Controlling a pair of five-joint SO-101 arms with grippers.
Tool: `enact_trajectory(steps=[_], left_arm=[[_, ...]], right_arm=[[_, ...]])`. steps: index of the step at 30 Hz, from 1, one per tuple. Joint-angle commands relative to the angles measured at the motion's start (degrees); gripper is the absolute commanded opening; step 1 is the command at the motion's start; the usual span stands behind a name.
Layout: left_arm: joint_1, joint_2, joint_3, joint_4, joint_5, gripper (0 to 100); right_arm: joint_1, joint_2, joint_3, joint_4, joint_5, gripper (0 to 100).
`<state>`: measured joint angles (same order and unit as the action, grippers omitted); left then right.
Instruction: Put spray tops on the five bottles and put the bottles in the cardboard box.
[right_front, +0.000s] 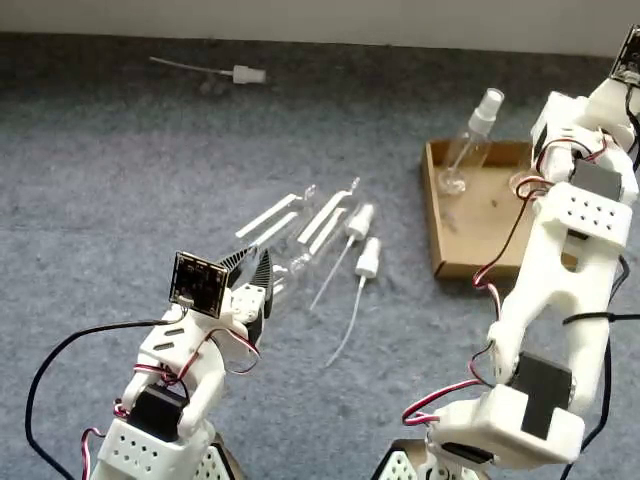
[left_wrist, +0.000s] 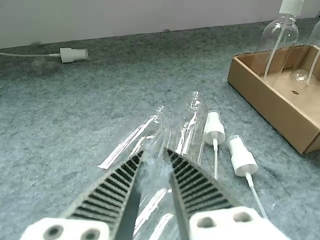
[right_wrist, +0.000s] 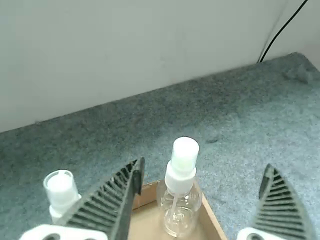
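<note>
Step in hand: pick-up of an uncapped bottle for capping. Two of five appear done: two capped bottles (right_wrist: 180, 200) stand upright in the box (right_front: 435, 215). The remaining bottles lie on their sides close together on the carpet (right_front: 120, 180), between the left arm and the box, necks pointing away from the arm.

Left gripper (left_wrist: 154, 155): jaws fully shut, well above the carpet, over the lying bottles. One clear bottle (left_wrist: 156, 185) lies below the jaws, and no contact appears made. Judged as not holding that bottle, though the clear plastic makes the edges hard to trace. The bottle is not lifted.

Right gripper (right_wrist: 203, 167): jaws spread wide, holding nothing, poised above the capped bottles in the box and touching neither.

Loose tops: two tops (right_front: 360, 220) lie just beside the bottles on the box side, tubes trailing toward the arms. A far top (right_front: 247, 74) lies well apart near the back edge of the carpet.

Next move, in my judgement: go down and grip that bottle, raise it clear of its neighbours and stand it neck up. The right gripper must then fetch one of the near tops and thread its tube into the neck. Risk noted: the neighbouring bottles touch that one and may roll when it lifts
</note>
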<state>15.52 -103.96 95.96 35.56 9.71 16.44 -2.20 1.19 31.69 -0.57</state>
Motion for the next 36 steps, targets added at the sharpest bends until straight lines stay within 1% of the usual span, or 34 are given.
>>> enact_trajectory(steps=[1,6,9,10,14,16,18,23,24,29,32,36], left_arm=[[-0.57,-0.48,1.10,0.09,-0.35,0],[-0.92,-0.66,1.10,0.09,-0.35,1],[-1.01,-0.66,1.10,0.09,-0.62,1],[-1.45,-0.66,1.10,0.26,-1.85,1],[-4.79,-0.66,1.01,0.26,-10.90,1],[-5.76,-0.66,1.01,0.26,-13.54,1],[-6.02,-0.66,1.01,0.35,-14.95,1],[-6.02,-0.40,0.31,0.62,-17.85,1],[-6.02,-0.40,-0.31,1.85,-18.29,1],[-5.58,-0.40,-5.58,10.29,-19.43,1],[-5.49,-0.40,-6.73,11.87,-19.43,1],[-5.49,-0.40,-6.46,11.78,-19.43,1]], right_arm=[[-0.75,-10.86,-1.80,6.02,-0.62,30.7],[-2.95,-18.33,-1.63,14.55,-0.62,30.5],[-5.93,-23.08,-1.27,18.68,-0.62,24.8],[-6.99,-24.31,-1.10,20.26,-0.62,21.6],[-11.56,-29.67,2.24,24.75,-0.62,9.3],[-14.37,-32.57,4.97,26.07,-0.62,6.1],[-17.19,-35.38,9.27,26.51,-0.62,5.6],[-22.90,-43.30,22.29,24.92,-0.70,5.2],[-23.78,-45.05,25.10,24.04,-0.70,5.2],[-27.38,-54.20,40.66,16.31,-0.70,5.2],[-28.53,-59.47,50.68,10.15,-0.70,5.2],[-29.14,-63.16,60.79,5.93,-0.70,5.6]])
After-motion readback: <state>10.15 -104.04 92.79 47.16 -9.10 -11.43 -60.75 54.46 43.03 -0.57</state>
